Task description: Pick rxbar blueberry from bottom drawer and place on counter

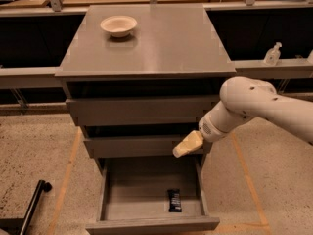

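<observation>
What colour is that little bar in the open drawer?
The rxbar blueberry is black, clearest in the camera view; the gripper hovers above it.

Counter [166, 48] — bowl [118, 25]; btm drawer [137, 192] — rxbar [174, 200]; gripper [178, 151] above.

1 gripper [188, 144], at the right end of the middle drawer [132, 146].
3 drawers: top drawer [142, 110] above the gripper, middle drawer level with it, bottom drawer [137, 192] below it.
1 snack bar [174, 200], below the gripper.
1 counter [166, 38], above it.
1 bowl [118, 25], up and left.
1 bottle [272, 53], up and right.
</observation>
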Action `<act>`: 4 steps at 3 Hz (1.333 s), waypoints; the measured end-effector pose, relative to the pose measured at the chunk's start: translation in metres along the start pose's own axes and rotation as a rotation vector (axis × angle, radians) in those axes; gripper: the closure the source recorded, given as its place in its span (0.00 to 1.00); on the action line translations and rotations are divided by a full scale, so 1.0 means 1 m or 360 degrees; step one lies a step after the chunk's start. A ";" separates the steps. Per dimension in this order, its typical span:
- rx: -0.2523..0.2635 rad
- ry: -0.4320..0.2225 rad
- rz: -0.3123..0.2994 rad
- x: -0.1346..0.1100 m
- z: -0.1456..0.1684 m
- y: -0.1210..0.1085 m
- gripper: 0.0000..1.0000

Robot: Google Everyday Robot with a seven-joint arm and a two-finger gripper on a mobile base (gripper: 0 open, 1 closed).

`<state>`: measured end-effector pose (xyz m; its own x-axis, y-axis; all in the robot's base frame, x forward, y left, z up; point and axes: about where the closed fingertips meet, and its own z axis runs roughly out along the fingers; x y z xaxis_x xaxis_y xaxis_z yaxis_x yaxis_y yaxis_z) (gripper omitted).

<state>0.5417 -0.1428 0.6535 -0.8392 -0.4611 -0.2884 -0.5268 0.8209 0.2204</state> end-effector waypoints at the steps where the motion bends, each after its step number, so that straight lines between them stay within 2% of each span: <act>1: -0.0014 0.0061 0.0091 0.004 0.044 0.001 0.00; 2: -0.0014 0.0061 0.0091 0.004 0.044 0.001 0.00; 3: -0.0091 0.0077 0.0176 -0.001 0.073 0.006 0.00; 4: -0.0181 0.0139 0.0308 -0.007 0.117 0.007 0.00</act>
<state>0.5601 -0.0945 0.5482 -0.9318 -0.3305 -0.1498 -0.3628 0.8558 0.3686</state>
